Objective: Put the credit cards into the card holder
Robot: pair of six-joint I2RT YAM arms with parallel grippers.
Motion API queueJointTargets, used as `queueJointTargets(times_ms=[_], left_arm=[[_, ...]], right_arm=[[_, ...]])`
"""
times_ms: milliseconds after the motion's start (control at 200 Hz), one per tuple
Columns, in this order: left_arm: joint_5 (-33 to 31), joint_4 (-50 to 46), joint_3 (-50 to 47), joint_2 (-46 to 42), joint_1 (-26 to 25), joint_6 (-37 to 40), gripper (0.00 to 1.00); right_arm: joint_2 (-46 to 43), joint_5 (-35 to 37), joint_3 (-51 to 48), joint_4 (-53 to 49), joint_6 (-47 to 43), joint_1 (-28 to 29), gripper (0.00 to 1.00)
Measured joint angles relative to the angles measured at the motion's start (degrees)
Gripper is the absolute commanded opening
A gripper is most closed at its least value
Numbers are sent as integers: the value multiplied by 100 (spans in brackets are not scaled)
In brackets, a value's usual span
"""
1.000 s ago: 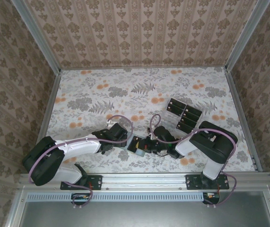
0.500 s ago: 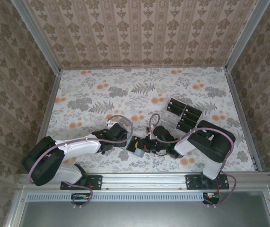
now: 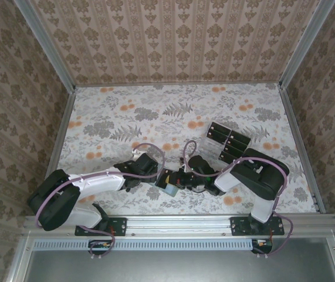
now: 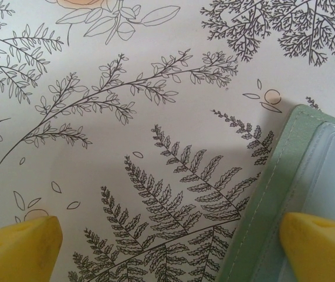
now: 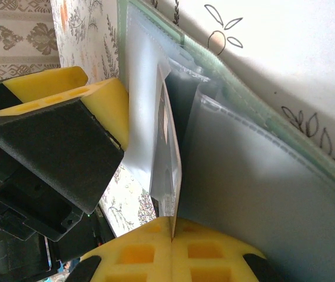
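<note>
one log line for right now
right claw: shut on credit card at card holder sleeve | left claw: open over card holder edge | spare credit cards: on table

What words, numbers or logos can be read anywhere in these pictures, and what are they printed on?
None can be read.
Loose black cards: faint light markings, too small to read.
Card pinched in the right pincer: seen nearly edge-on, its print too blurred to read.
Green card holder: no lettering visible on it.
</note>
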Motion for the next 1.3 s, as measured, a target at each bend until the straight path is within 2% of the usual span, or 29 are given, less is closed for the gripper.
queueJointTargets(times_ms=[155,250,300,475,570,1020,1300], left_arm=[[-15,0,0,0,-28,0,100],[-9,0,0,0,-33,0,100],[-9,0,0,-2,-33,0,100],[-7,-11,0,-13,-33,0,100],[-7,-20,0,-17,-33,0,100],[-2,-149,-96,-184,-44,-31,100],[7,-107,-138,-181,-44,-129,100]], right_arm=[[-17,-39,22,24,-15,0,23],[-166,-24,33,-133,-50,4,26],[-258,2,31,-286,-103,11,24],[-459,83,33,-874,-339,11,6],[-461,92,42,-992,-404,11,0],[-433,-50,63,-1051,-557,-227,0],[-273,-221,0,-640,-428,-313,0]])
